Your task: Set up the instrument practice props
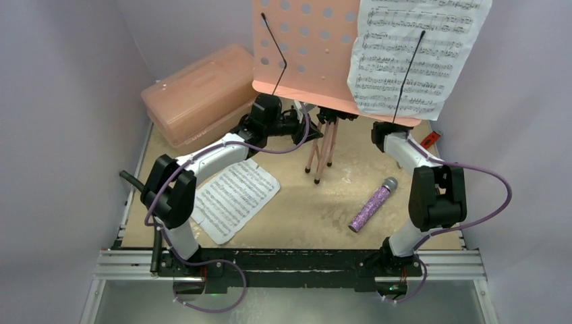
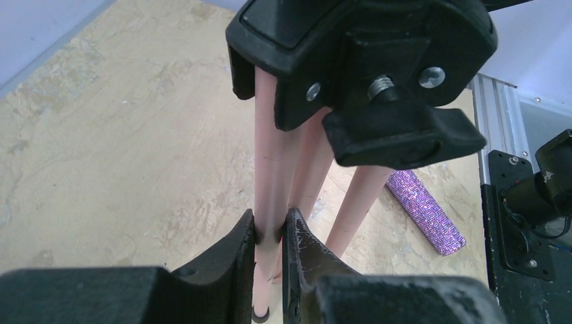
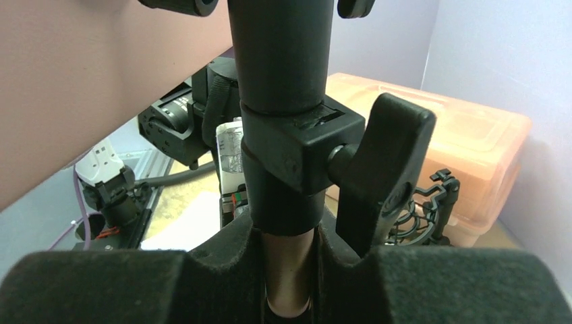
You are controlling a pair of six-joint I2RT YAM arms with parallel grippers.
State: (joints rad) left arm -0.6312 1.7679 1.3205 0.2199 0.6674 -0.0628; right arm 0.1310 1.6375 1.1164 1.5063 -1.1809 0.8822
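Two arms are flanking the pink music stand [image 1: 303, 47], which is standing upright at the far middle of the bench [image 1: 317, 209] in the overhead view. One sheet-music page [image 1: 411, 54] is leaning on the right side of the stand's desk. A second page [image 1: 233, 199] is lying flat in front of the stand to its left, and the purple microphone [image 1: 372, 204] is lying in front to its right. A pink case [image 1: 199, 94] is sitting left of the stand. The left end effector [image 1: 305, 127] is meeting the stand's legs from the left.

Its wrist camera is showing both fingers clamped on one pink leg [image 2: 273, 155], below the black hub [image 2: 364, 61].

The right end effector [image 3: 287, 256] is gripping the stand's pole just under a black collar [image 3: 290, 155] and its clamp knob [image 3: 381, 169], fingers pressing both sides. Beyond the stand, the shock-mount tripod [image 3: 425, 209] is sitting just beside the case.
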